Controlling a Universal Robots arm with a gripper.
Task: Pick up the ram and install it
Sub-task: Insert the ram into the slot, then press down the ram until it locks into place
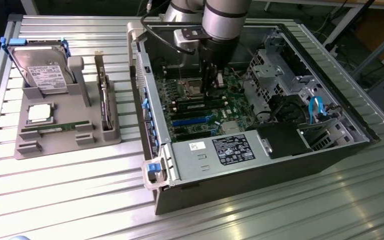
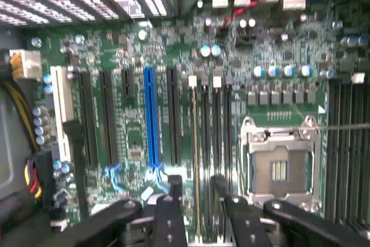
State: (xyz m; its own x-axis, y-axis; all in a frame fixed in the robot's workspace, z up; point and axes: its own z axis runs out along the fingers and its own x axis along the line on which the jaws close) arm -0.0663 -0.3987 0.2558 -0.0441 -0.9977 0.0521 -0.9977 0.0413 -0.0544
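One ram stick (image 2: pixel 195 160) is seen edge-on between the gripper's (image 2: pixel 195 192) narrowly parted fingers (image 2: pixel 173 192), seated in one of the motherboard's (image 1: pixel 202 107) memory slots at nine o'clock of the empty processor socket (image 2: pixel 280 163), inside the open computer case (image 1: pixel 325 135).

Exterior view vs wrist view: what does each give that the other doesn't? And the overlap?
Exterior view: the grey parts tray beside the open black computer case, holding a silver hard drive with a white label, a square silver processor and a long green ram stick; also the robot arm reaching into the case.
Wrist view: the white expansion slot and black memory slots up close.
Both: the green motherboard, blue expansion slot, open metal processor socket and gripper over the board.
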